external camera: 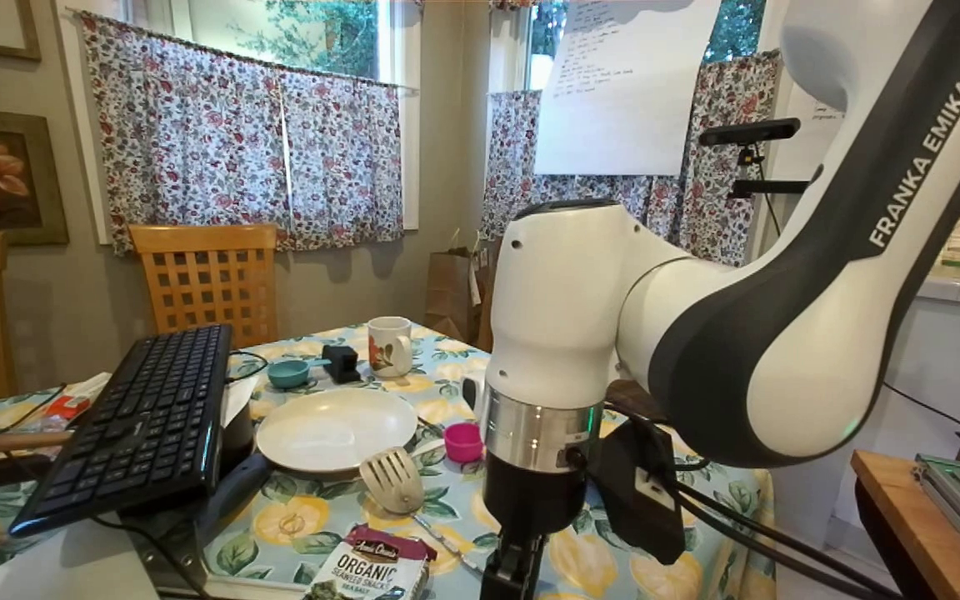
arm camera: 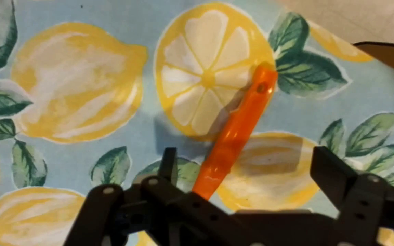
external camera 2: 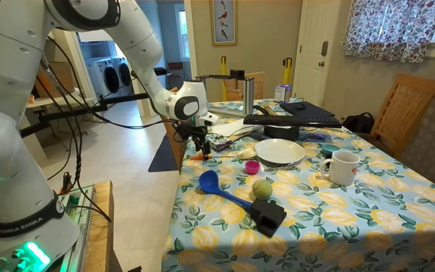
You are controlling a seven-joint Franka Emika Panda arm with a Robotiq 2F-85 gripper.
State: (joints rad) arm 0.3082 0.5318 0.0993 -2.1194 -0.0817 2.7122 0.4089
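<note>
In the wrist view an orange handle (arm camera: 236,133) with a hole at its end lies slantwise on the lemon-print cloth. My gripper (arm camera: 245,165) stands open above it, fingers apart on either side, with the handle's lower part nearer the left finger and partly hidden by the gripper. Nothing is held. The orange handle (external camera 2: 196,157) appears to belong to a slotted spatula, whose pale head (external camera 2: 247,153) points toward the plate. In an exterior view the spatula head (external camera: 393,481) shows clearly, while the gripper (external camera: 513,575) is low at the frame's bottom and hides the handle.
A white plate (external camera: 338,429), pink cup (external camera: 463,442) and seaweed snack packet (external camera: 376,567) lie near the spatula. Elsewhere are a blue ladle (external camera 2: 210,182), ball (external camera 2: 262,189), black box (external camera 2: 267,217), mug (external camera 2: 343,168) and raised keyboard (external camera: 142,417). The table edge is close to the handle.
</note>
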